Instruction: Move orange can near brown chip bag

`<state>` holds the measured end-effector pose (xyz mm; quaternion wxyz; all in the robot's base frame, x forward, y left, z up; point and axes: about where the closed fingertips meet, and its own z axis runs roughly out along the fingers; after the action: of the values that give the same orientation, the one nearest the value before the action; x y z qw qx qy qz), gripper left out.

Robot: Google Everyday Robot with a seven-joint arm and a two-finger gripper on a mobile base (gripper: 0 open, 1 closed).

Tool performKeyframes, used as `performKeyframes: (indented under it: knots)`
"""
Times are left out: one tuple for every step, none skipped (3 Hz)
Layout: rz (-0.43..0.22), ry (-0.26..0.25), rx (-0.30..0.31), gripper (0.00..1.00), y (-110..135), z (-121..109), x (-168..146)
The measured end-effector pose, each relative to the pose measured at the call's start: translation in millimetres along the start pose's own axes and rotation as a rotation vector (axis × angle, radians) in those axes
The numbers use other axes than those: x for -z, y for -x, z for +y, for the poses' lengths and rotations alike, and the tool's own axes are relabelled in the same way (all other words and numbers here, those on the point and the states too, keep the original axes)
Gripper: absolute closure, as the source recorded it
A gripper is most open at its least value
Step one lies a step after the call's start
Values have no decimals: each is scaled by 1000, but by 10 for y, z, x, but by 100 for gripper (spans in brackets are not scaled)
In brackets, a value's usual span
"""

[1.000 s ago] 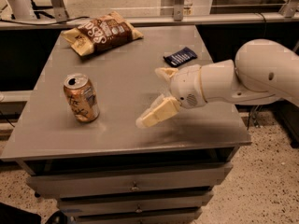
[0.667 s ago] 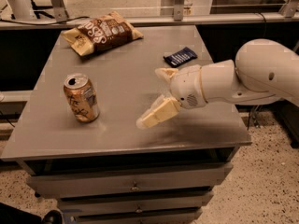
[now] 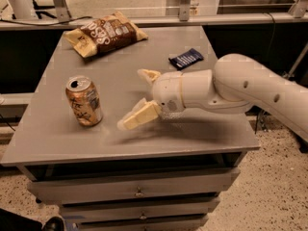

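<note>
The orange can stands upright on the left part of the grey table. The brown chip bag lies at the table's far left corner, well behind the can. My gripper hovers over the middle of the table, just right of the can, pointing left at it. Its cream fingers are spread open and hold nothing. A small gap separates the lower fingertip from the can.
A small dark blue wrapped bar lies behind my arm at the right of the table. Drawers sit under the tabletop. A metal rail and frame posts run along the back.
My gripper has moved left across the table toward the can, still open. The can, bag and bar have not moved.
</note>
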<state>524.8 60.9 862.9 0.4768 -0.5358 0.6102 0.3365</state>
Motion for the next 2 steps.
performKeyframes:
  knots:
    - [-95,46,-3,0,37,-63,-519]
    - [-157,95,-33,0,53,-40,-945]
